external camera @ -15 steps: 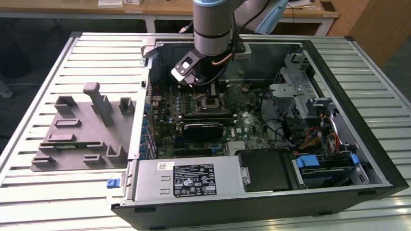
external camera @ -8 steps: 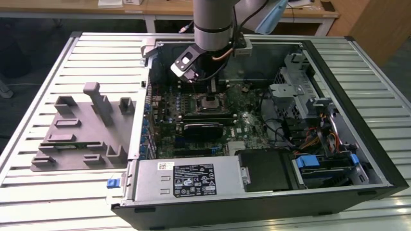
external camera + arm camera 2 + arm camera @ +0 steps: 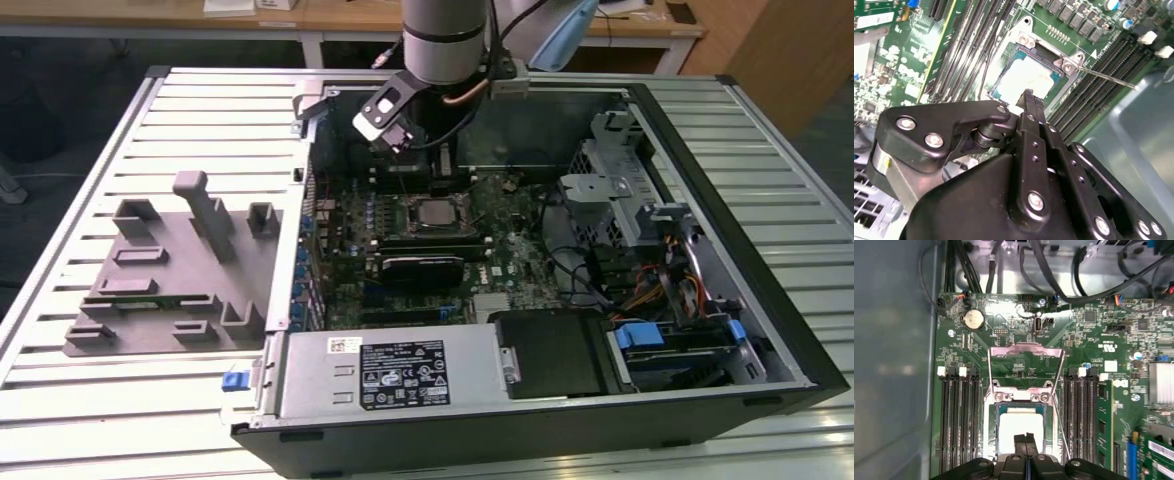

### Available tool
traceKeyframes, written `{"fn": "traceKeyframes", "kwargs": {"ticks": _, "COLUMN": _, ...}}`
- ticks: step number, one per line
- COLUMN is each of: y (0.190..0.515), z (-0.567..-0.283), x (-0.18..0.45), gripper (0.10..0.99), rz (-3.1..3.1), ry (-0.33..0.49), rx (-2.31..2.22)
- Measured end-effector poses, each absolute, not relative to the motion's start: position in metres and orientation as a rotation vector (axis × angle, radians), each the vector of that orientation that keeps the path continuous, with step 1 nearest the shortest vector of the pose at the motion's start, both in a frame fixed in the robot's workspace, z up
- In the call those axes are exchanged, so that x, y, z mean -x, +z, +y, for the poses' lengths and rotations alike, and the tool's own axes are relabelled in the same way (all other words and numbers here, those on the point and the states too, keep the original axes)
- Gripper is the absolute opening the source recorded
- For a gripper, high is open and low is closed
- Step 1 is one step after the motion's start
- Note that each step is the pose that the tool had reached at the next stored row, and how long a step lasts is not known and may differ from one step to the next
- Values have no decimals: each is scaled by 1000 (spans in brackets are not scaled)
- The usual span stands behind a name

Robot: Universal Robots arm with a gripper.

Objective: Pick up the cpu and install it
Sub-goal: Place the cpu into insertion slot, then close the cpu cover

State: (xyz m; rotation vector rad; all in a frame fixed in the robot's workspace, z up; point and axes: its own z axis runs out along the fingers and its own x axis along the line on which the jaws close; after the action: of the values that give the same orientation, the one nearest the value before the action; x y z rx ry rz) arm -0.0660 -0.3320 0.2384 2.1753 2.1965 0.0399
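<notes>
Saw the black gripper (image 3: 1028, 95) in the second wrist view, fingers pressed together into one narrow tip. Found that tip over one edge of the cpu (image 3: 1024, 75); could not tell whether touching. Noted the cpu lying flat inside the metal socket frame (image 3: 1026, 39) on the green motherboard (image 3: 909, 65), with a thin metal lever (image 3: 1104, 76) angled out across black memory slots (image 3: 1119, 60).
</notes>
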Motion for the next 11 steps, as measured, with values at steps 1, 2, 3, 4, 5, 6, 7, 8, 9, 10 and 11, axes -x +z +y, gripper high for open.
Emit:
{"fn": "traceKeyframes", "kwargs": {"ticks": 1, "y": 240, "z": -332, "x": 66, "gripper": 106, "rz": 2196, "ry": 40, "rx": -2175}}
{"fn": "traceKeyframes", "kwargs": {"ticks": 2, "y": 241, "z": -332, "x": 66, "gripper": 106, "rz": 2196, "ry": 41, "rx": -2175}}
{"fn": "traceKeyframes", "kwargs": {"ticks": 3, "y": 241, "z": -332, "x": 66, "gripper": 106, "rz": 2196, "ry": 41, "rx": -2175}}
{"fn": "traceKeyframes", "kwargs": {"ticks": 4, "y": 241, "z": -332, "x": 66, "gripper": 106, "rz": 2196, "ry": 41, "rx": -2175}}
{"fn": "traceKeyframes", "kwargs": {"ticks": 5, "y": 241, "z": -332, "x": 66, "gripper": 106, "rz": 2196, "ry": 41, "rx": -2175}}
{"fn": "traceKeyframes", "kwargs": {"ticks": 6, "y": 241, "z": -332, "x": 66, "gripper": 106, "rz": 2196, "ry": 41, "rx": -2175}}
{"fn": "traceKeyframes", "kwargs": {"ticks": 7, "y": 241, "z": -332, "x": 66, "gripper": 106, "rz": 2196, "ry": 41, "rx": -2175}}
{"fn": "traceKeyframes", "kwargs": {"ticks": 8, "y": 241, "z": -332, "x": 66, "gripper": 106, "rz": 2196, "ry": 41, "rx": -2175}}
{"fn": "traceKeyframes", "kwargs": {"ticks": 9, "y": 241, "z": -332, "x": 66, "gripper": 106, "rz": 2196, "ry": 41, "rx": -2175}}
{"fn": "traceKeyframes", "kwargs": {"ticks": 10, "y": 241, "z": -332, "x": 66, "gripper": 106, "rz": 2196, "ry": 41, "rx": -2175}}
{"fn": "traceKeyframes", "kwargs": {"ticks": 11, "y": 241, "z": -332, "x": 66, "gripper": 106, "rz": 2196, "ry": 41, "rx": -2175}}
